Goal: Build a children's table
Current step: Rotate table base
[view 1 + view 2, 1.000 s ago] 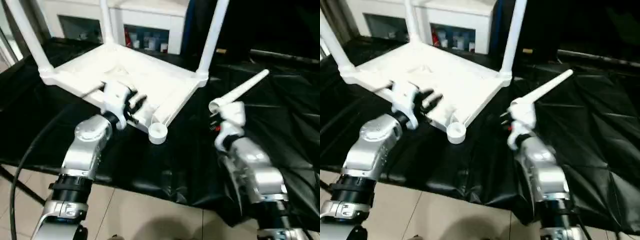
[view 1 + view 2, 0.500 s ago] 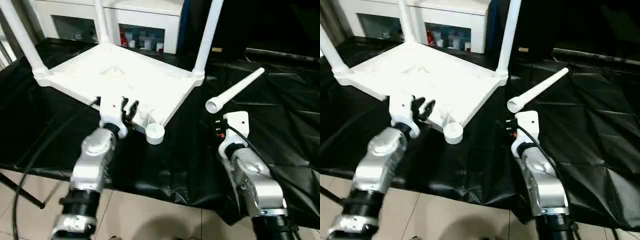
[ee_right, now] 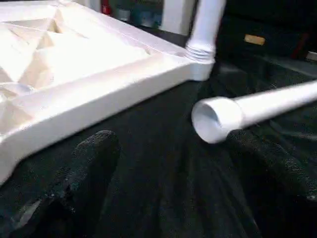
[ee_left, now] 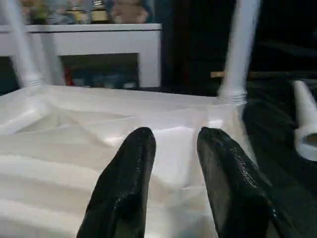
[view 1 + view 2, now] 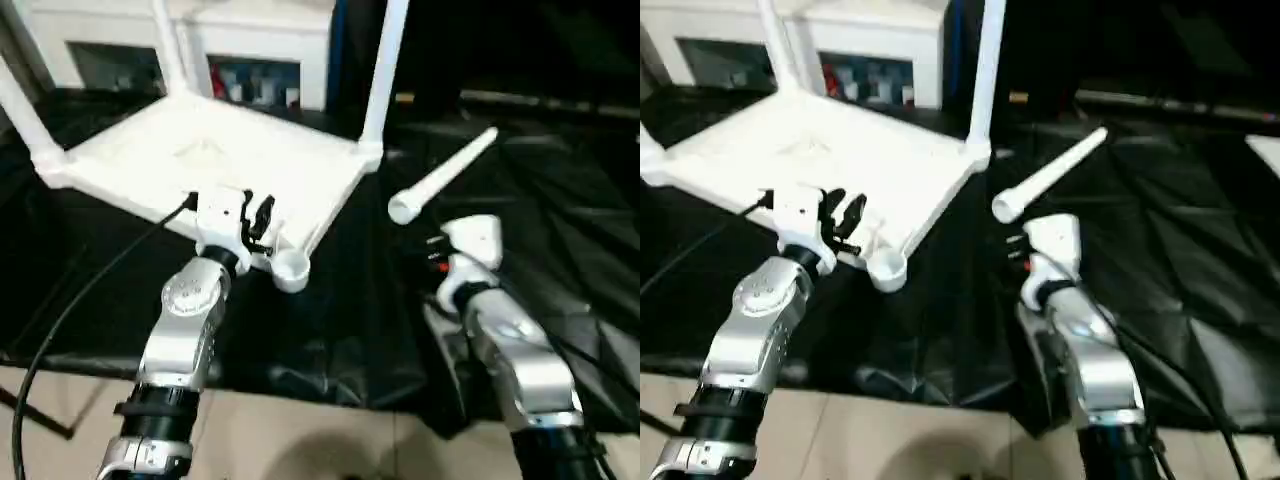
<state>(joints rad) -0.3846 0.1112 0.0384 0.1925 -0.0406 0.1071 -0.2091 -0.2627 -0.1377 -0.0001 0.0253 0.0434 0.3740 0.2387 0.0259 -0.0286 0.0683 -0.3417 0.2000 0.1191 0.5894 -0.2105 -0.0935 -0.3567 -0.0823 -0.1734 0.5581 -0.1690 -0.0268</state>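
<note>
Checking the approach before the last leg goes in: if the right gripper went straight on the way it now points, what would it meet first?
Most likely the loose leg: its open end lies on the black sheet just ahead of the right gripper, between its open jaws. Depth is unclear; it may pass slightly under.

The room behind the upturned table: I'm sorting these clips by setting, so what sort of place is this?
Probably an indoor workroom or staged home-like test space. A black plastic sheet covers the work surface, a white cabinet with small items on its shelves stands behind, and pale floor tiles show below.
</note>
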